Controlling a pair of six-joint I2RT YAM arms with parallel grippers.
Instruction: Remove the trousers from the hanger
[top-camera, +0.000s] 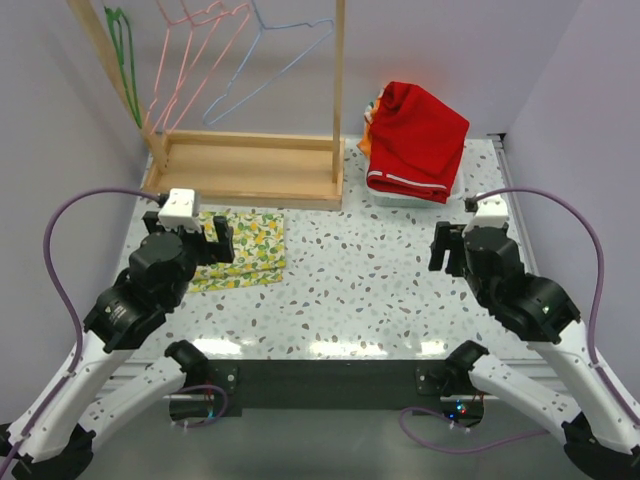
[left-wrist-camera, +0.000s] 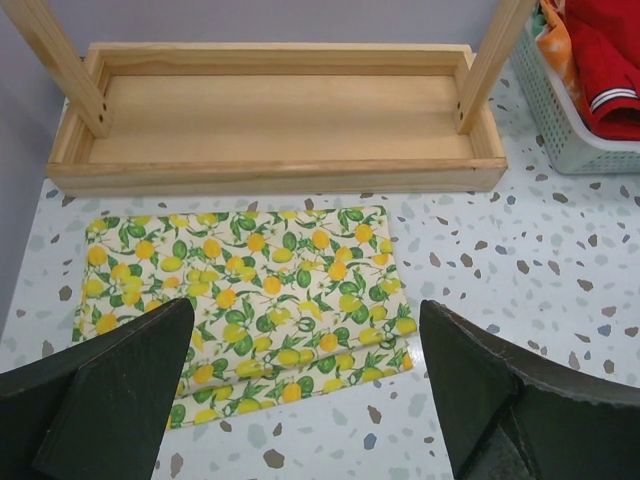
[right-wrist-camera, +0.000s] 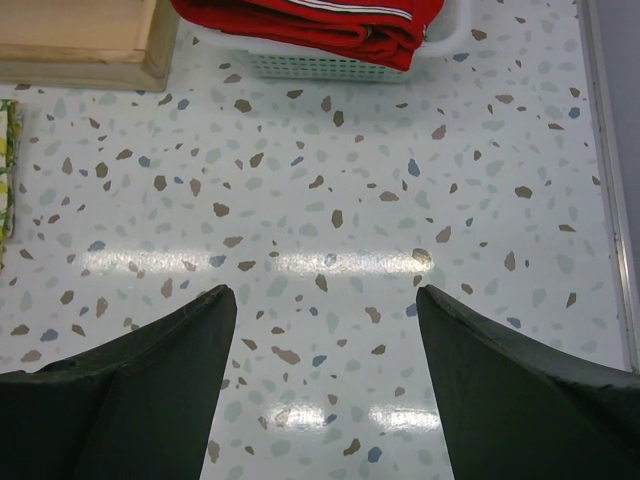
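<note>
The trousers (top-camera: 415, 140) lie heaped in a white basket (top-camera: 388, 196) at the far right of the speckled table (top-camera: 370, 290), just beside the wooden rack (top-camera: 250, 170). The red pair (right-wrist-camera: 330, 18) with its pale hem stripe is on top, and an orange patterned piece (top-camera: 371, 112) shows at its left edge. Pink hangers (top-camera: 190, 40), 1 blue hanger (top-camera: 285, 45) and a green hanger (top-camera: 125, 55) hang in the rack. The left gripper (top-camera: 208, 243) has its jaws spread wide and empty above the near edge of the flat lemon-print cloth (top-camera: 250, 250), which lies in front of the rack's base. The right gripper (top-camera: 452, 250), jaws apart and holding nothing, hovers over bare table, well short of the basket.
</note>
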